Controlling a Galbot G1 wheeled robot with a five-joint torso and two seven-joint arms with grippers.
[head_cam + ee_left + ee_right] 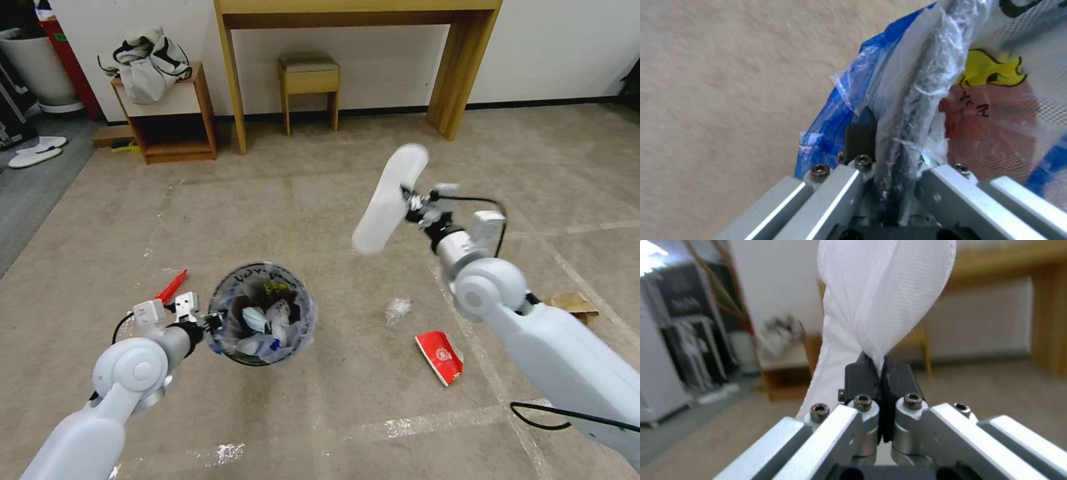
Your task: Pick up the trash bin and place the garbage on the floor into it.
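The trash bin [261, 313], round and lined with a clear bag with blue edging, hangs at lower centre above the floor [320, 220], with litter inside. My left gripper [212, 325] is shut on its rim; the wrist view shows the rim and bag [902, 110] pinched between the fingers [860, 136]. My right gripper [408, 202] is raised at centre right, shut on a white flat slipper [390, 198], whose fabric [880, 296] is clamped between the dark pads [862, 376]. On the carpet lie a red wrapper [440, 356], crumpled tissue [398, 309], a brown paper bag [575, 305] and a red strip [171, 286].
A wooden desk [360, 13] with a small stool [309, 83] under it stands at the back wall. A low shelf [170, 113] holds bundled clothing. A white planter pot [33, 70] and two white slippers [37, 152] sit on grey carpet at far left.
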